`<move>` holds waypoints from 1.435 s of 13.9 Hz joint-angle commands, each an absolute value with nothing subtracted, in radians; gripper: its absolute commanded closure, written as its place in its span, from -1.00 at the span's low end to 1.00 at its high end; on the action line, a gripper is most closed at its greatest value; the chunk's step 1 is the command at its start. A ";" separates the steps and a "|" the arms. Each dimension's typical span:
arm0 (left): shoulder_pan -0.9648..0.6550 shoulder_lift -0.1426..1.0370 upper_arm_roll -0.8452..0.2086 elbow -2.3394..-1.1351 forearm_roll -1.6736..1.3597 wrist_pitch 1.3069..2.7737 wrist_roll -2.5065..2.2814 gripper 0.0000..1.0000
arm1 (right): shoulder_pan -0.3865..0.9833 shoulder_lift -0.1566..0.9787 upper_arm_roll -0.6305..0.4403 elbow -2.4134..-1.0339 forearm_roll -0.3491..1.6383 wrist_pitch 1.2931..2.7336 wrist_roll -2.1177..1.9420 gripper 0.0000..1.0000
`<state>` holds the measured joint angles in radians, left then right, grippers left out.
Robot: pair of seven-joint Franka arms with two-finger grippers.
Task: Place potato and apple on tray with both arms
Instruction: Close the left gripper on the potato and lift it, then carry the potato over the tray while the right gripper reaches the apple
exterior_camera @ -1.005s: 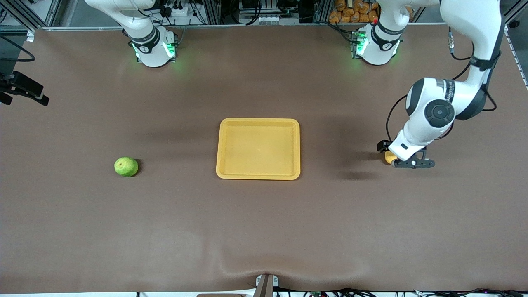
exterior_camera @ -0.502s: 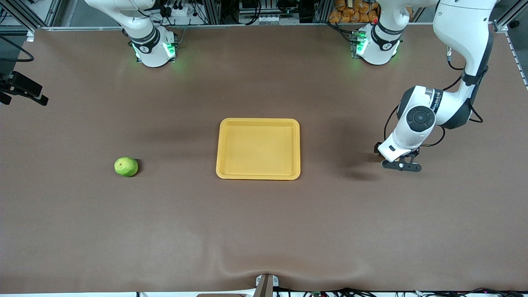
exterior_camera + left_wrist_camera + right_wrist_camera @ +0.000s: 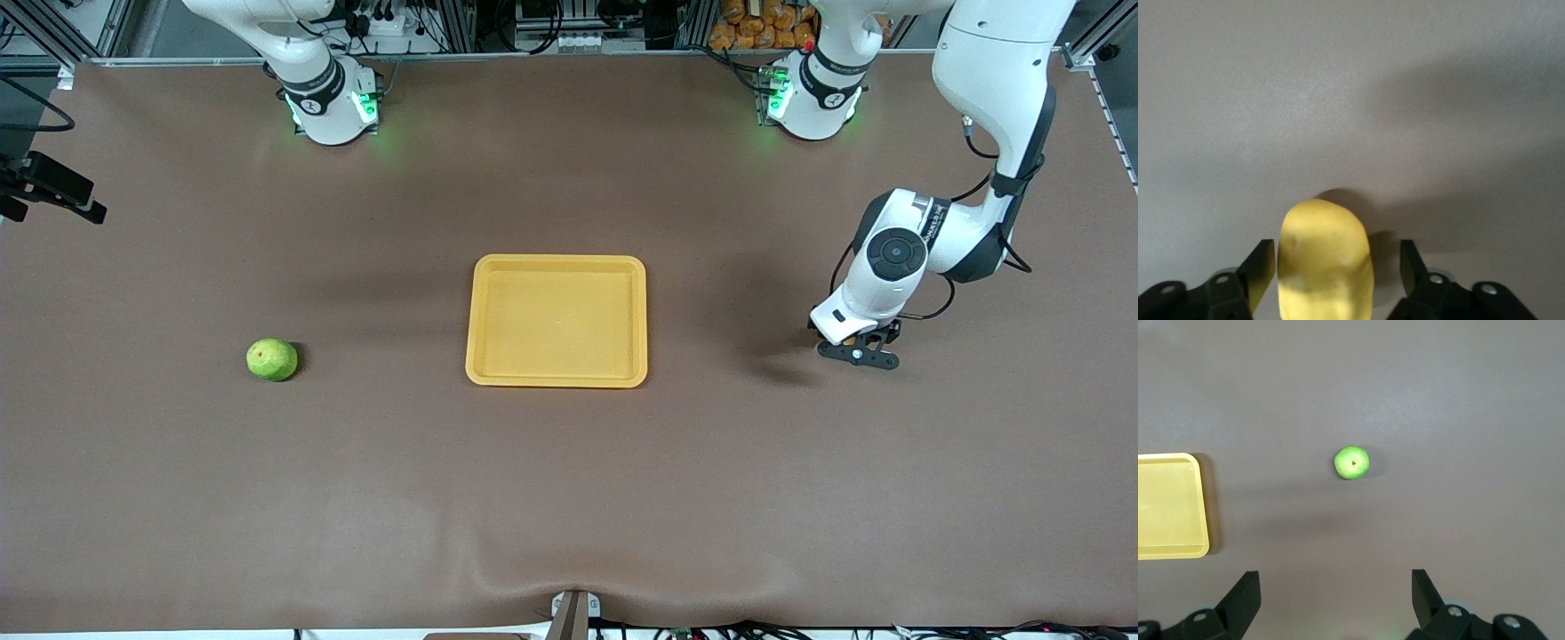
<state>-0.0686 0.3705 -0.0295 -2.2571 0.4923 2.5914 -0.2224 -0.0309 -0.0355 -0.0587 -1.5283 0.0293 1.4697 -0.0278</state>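
Observation:
The yellow-orange potato lies on the brown table between the open fingers of my left gripper, with a gap on each side. In the front view that gripper is low at the table toward the left arm's end and hides the potato. The green apple sits toward the right arm's end. It also shows in the right wrist view. The yellow tray lies empty in the middle. One end of it shows in the right wrist view. My right gripper is open and empty, high over the table.
My black right gripper sticks in at the table's edge on the right arm's end. The brown table has a metal bracket at the edge nearest the front camera. The arm bases stand along the top edge.
My left gripper has shifted a little toward the tray and lowered over the potato. The potato showed beside the gripper a second ago and is now hidden under it in the front view.

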 commanded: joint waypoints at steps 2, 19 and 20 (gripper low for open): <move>-0.063 0.362 -0.031 -2.283 0.517 2.611 -0.207 -0.13 | -0.049 -0.028 -0.048 -1.500 0.025 1.425 -0.037 -1.00; -0.094 0.354 -0.273 -1.837 0.261 2.232 -0.230 1.00 | -0.048 -0.026 -0.046 -1.500 0.023 1.425 -0.035 -1.00; -0.097 0.362 -0.282 -1.803 0.224 2.214 -0.230 1.00 | -0.048 -0.025 -0.046 -1.500 0.023 1.427 -0.035 -1.00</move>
<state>-0.0910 0.3311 -0.2655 -1.8881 0.2826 2.2721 -0.2248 -0.0311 -0.0355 -0.0584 -1.5265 0.0293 1.4433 -0.0278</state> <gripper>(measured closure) 0.489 0.000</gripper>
